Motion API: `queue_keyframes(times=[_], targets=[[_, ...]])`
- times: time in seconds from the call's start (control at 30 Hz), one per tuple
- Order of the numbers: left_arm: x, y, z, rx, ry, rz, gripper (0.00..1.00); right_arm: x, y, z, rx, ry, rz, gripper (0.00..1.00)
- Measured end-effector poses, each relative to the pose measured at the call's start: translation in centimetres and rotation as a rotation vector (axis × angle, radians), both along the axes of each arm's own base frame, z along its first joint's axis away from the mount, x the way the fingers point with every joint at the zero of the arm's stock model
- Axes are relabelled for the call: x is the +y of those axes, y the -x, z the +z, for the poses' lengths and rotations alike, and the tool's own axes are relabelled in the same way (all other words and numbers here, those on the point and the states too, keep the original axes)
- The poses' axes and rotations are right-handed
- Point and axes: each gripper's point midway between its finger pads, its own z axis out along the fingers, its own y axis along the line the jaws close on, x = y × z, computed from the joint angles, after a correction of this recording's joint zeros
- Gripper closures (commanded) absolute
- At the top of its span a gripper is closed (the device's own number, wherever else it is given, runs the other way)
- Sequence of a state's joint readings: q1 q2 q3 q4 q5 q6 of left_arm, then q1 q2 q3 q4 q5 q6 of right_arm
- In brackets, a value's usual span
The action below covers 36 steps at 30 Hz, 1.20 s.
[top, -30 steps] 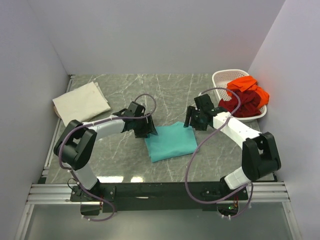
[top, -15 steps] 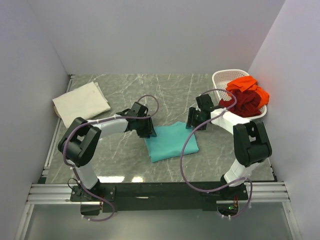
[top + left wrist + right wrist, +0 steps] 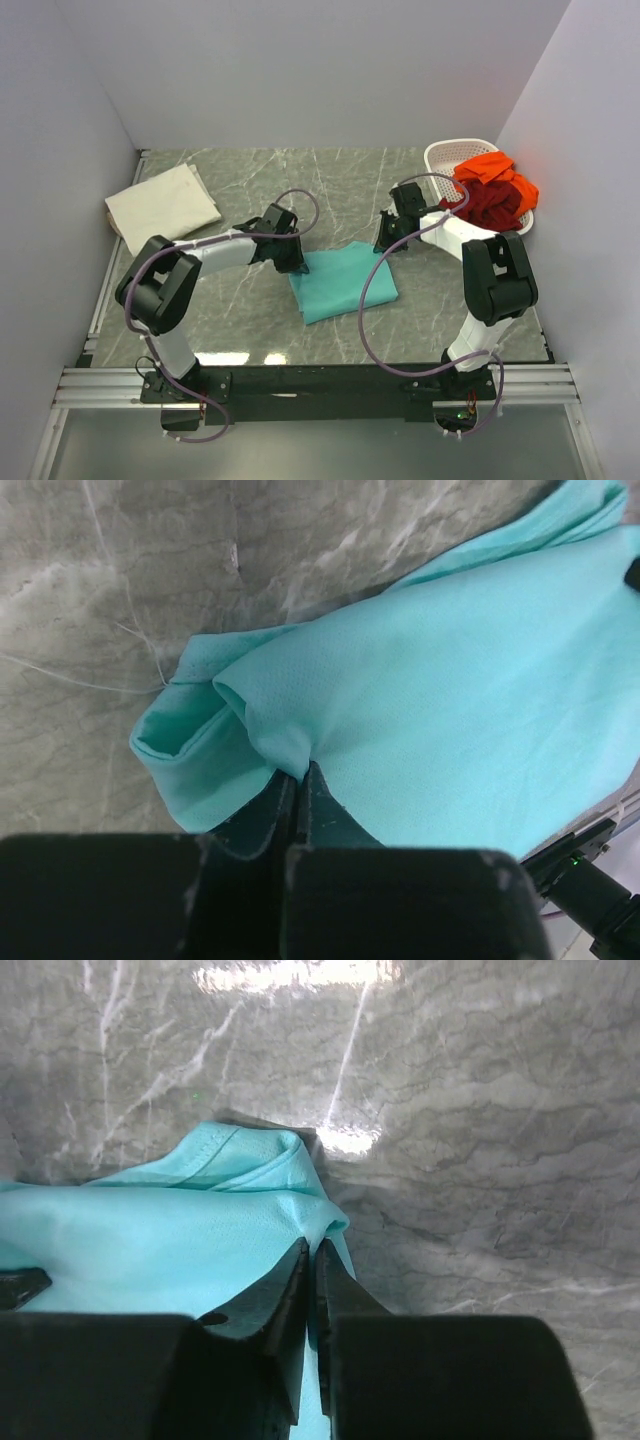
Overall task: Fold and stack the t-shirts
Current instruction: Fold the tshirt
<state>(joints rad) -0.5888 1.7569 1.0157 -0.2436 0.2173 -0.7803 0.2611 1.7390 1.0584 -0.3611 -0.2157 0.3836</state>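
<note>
A folded teal t-shirt (image 3: 342, 282) lies in the middle of the marble table. My left gripper (image 3: 296, 262) is shut on its far left corner; in the left wrist view the cloth (image 3: 440, 680) bunches up between the closed fingertips (image 3: 298, 772). My right gripper (image 3: 386, 243) is shut on the far right corner, with a pinch of teal cloth (image 3: 200, 1240) between its fingertips (image 3: 311, 1248). A folded cream t-shirt (image 3: 162, 205) rests at the far left. Orange (image 3: 495, 172) and dark red (image 3: 484, 208) t-shirts are heaped in the basket.
A white lattice basket (image 3: 442, 160) stands at the far right corner by the wall. Grey walls close the table on three sides. Purple cables loop from both arms over the table.
Both grippers have closed on the teal t-shirt's far corners. The right arm has swung in so its forearm now lies closer to the basket.
</note>
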Motion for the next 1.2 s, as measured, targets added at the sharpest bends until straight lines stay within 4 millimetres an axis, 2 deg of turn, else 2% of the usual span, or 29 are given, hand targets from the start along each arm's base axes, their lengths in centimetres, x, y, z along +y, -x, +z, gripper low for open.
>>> queue_keyframes(times=[0.13, 0.3, 0.4, 0.57, 0.77, 0.93, 1.03, 1.07, 1.1, 1.13, 1.17, 1.2], targets=[[0.0, -0.4, 1.7, -0.050, 0.015, 0.011, 1.00, 0.1, -0.3, 0.4, -0.009, -0.005, 0.001, 0.96], [0.1, -0.6, 4.9, -0.127, 0.058, 0.034, 1.00, 0.5, -0.8, 1.3, -0.029, -0.019, 0.006, 0.97], [0.3, -0.3, 5.8, -0.149, 0.070, 0.048, 1.00, 0.7, -1.1, 1.9, -0.043, -0.035, 0.012, 0.97], [1.3, 1.0, 5.4, -0.129, 0.065, 0.076, 1.00, 1.6, -1.7, 3.1, -0.065, -0.065, 0.034, 0.97], [2.9, 2.9, 4.1, -0.086, 0.044, 0.125, 1.00, 3.8, -2.6, 4.7, -0.100, -0.096, 0.082, 0.98], [3.7, 3.7, 3.4, -0.070, 0.029, 0.154, 1.00, 5.3, -2.9, 3.8, -0.079, -0.100, 0.115, 0.98], [4.1, 3.9, 2.7, -0.065, 0.011, 0.160, 0.87, 5.6, -2.7, 2.9, -0.057, -0.095, 0.122, 0.97], [4.2, 3.8, 2.6, -0.068, 0.006, 0.161, 0.73, 5.7, -2.7, 2.6, -0.050, -0.092, 0.123, 0.94], [4.2, 3.7, 2.3, -0.069, -0.001, 0.165, 0.52, 5.7, -2.6, 2.4, -0.044, -0.090, 0.124, 0.73], [4.3, 3.6, 2.2, -0.071, -0.009, 0.160, 0.52, 5.7, -2.6, 2.2, -0.041, -0.086, 0.122, 0.58], [4.5, 3.6, 1.8, -0.068, -0.022, 0.163, 0.36, 5.6, -2.6, 2.2, -0.041, -0.083, 0.123, 0.50], [4.7, 3.6, 1.4, -0.067, -0.041, 0.161, 0.30, 5.5, -2.7, 2.2, -0.042, -0.080, 0.118, 0.40]])
